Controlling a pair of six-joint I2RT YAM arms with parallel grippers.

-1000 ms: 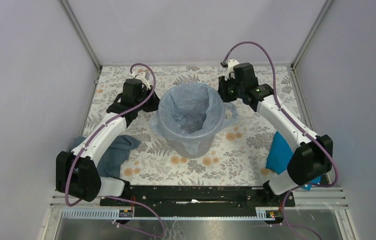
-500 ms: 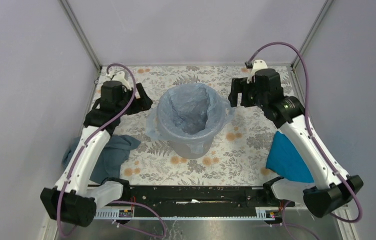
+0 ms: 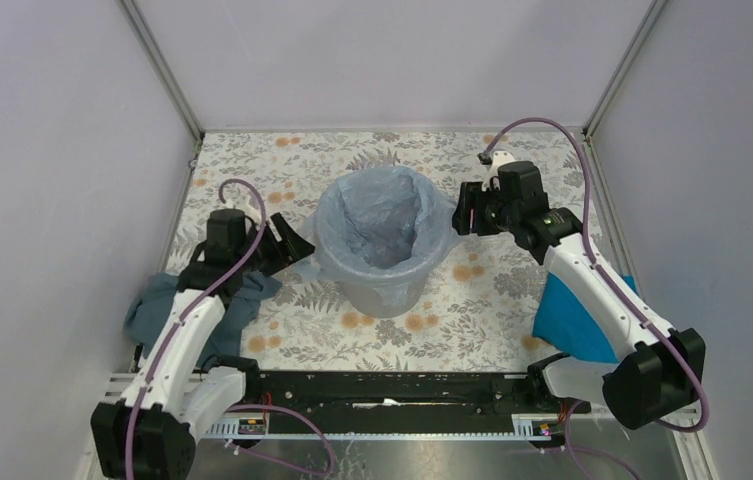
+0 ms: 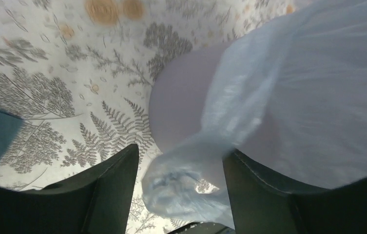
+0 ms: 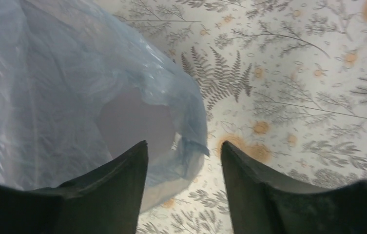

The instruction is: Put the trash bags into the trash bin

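Note:
The trash bin [image 3: 384, 285], round and light grey, stands mid-table. The pale-blue trash bag [image 3: 382, 215] lines it, its edge folded out over the rim. My left gripper [image 3: 292, 243] is open at the bin's left side. In the left wrist view a loose flap of the bag [image 4: 186, 190] hangs between the spread fingers [image 4: 108, 190], unpinched, against the bin wall [image 4: 181, 102]. My right gripper [image 3: 461, 212] is open beside the bin's right rim. The bag's hanging edge [image 5: 183, 141] lies just ahead of the right gripper [image 5: 184, 144], which holds nothing.
A dark teal-grey cloth [image 3: 167, 305] lies under my left arm at the near left. A bright blue cloth [image 3: 567, 315] lies at the near right, partly under my right arm. The flowered table cover [image 3: 492, 285] is bounded by walls and metal posts.
Both grippers opened and let go of the bag at the rim. The left arm pulled out and back toward the near side; the right swung out, then came back to the bin's right rim.

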